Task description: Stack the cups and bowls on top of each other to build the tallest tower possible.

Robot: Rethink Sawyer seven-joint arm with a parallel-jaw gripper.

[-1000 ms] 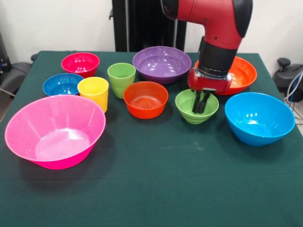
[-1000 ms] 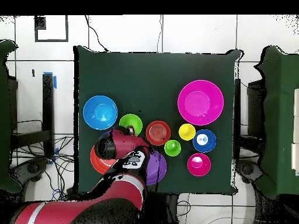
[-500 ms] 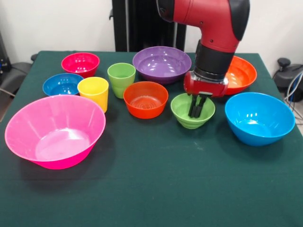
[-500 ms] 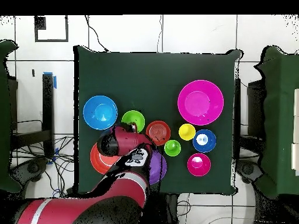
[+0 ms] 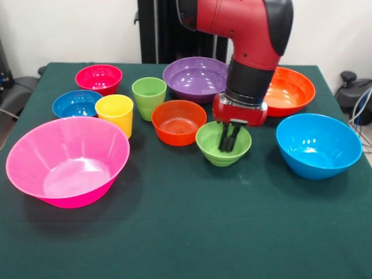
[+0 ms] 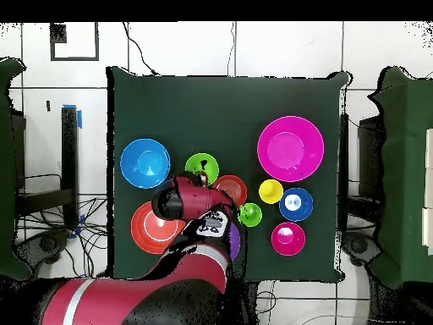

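My gripper (image 5: 228, 145) reaches down into the small light-green bowl (image 5: 212, 154), fingers shut inside it. I cannot tell whether that bowl touches the cloth. It is just right of the small orange-red bowl (image 5: 178, 122) and left of the large light-blue bowl (image 5: 318, 145). Behind are the purple bowl (image 5: 197, 78) and the large orange bowl (image 5: 290, 90). The green cup (image 5: 149, 97) and the yellow cup (image 5: 115, 113) stand upright at left. In the overhead view the green bowl (image 6: 201, 166) shows past the arm's end.
The large pink bowl (image 5: 67, 160) sits at the front left. The small dark-blue bowl (image 5: 76, 104) and the magenta-red bowl (image 5: 99, 78) are at the far left. Green cloth (image 5: 192, 232) covers the table. The arm hides most of the purple bowl from overhead.
The gripper has moved left and nearer the camera in the front view, taking the small green bowl with it from beside the light-blue bowl towards the orange-red bowl.
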